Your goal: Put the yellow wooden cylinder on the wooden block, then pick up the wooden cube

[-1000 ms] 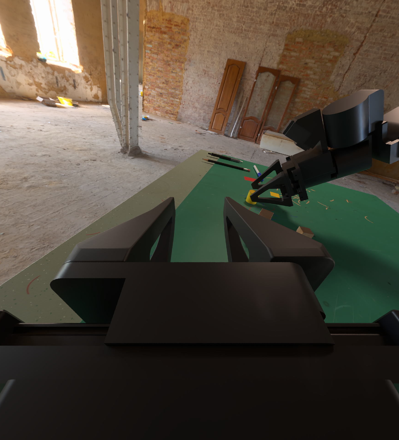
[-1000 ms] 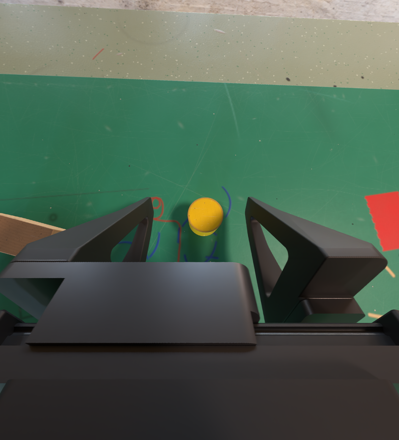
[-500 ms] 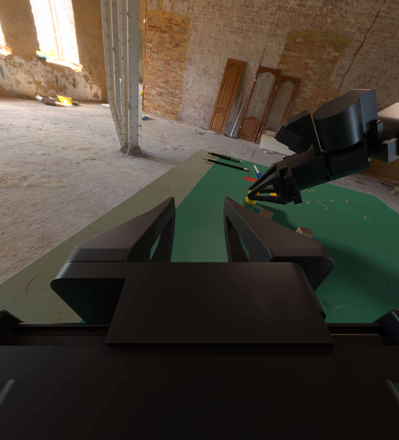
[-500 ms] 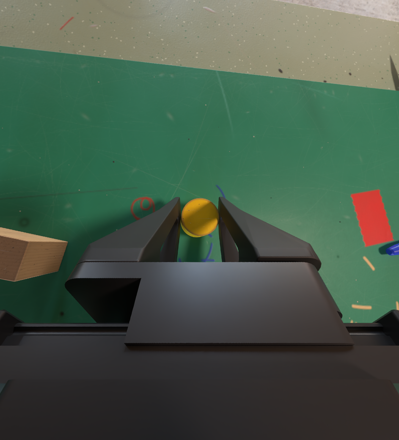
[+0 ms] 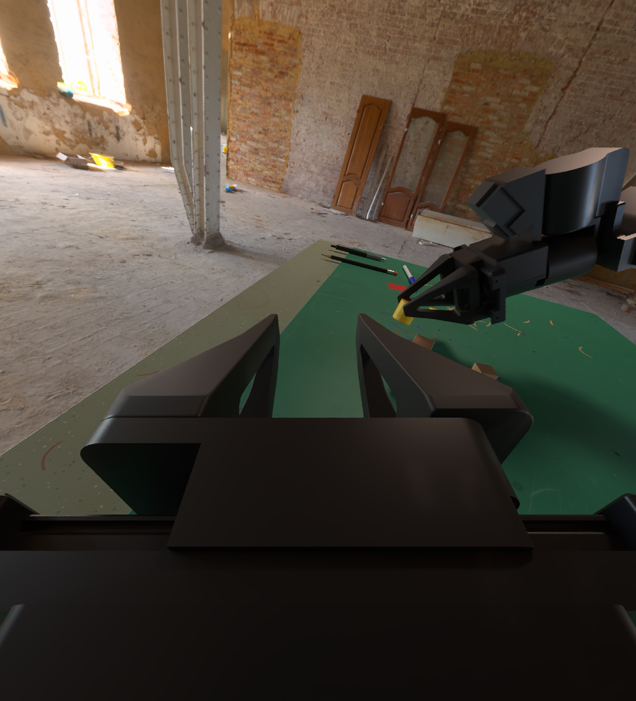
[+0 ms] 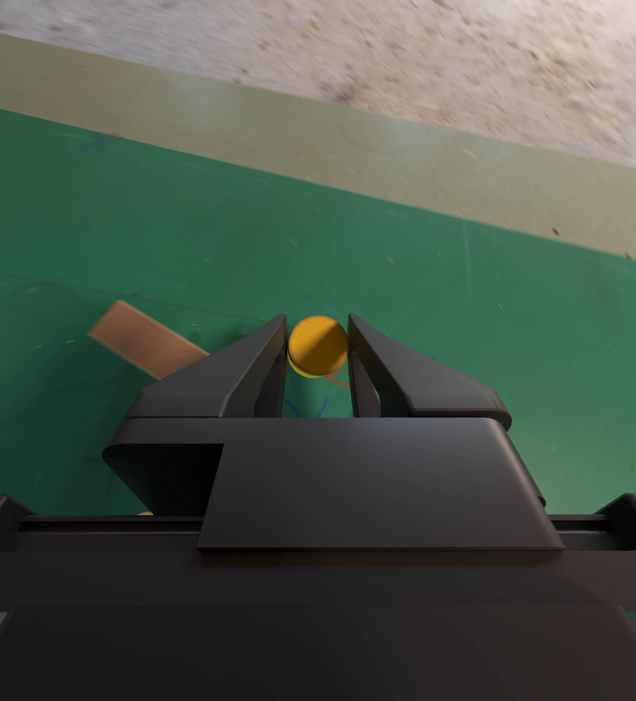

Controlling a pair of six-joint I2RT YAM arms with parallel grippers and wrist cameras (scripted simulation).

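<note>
Right gripper (image 6: 317,343) clamped on yellow wooden cylinder (image 6: 318,345), fingertips pressed against both sides; cylinder lifted clear of green mat (image 6: 460,311), seen hanging above mat in left wrist view (image 5: 402,315). Wooden block (image 6: 145,339) flat on mat, just left of right gripper, inward of worktop's olive edge strip (image 6: 384,151). Small tan piece, probably wooden cube (image 5: 484,370), on mat nearer left gripper. Left gripper (image 5: 317,333) partly open, holding nothing, low over mat near worktop's left edge. Pencils (image 5: 358,262) near far corner.
</note>
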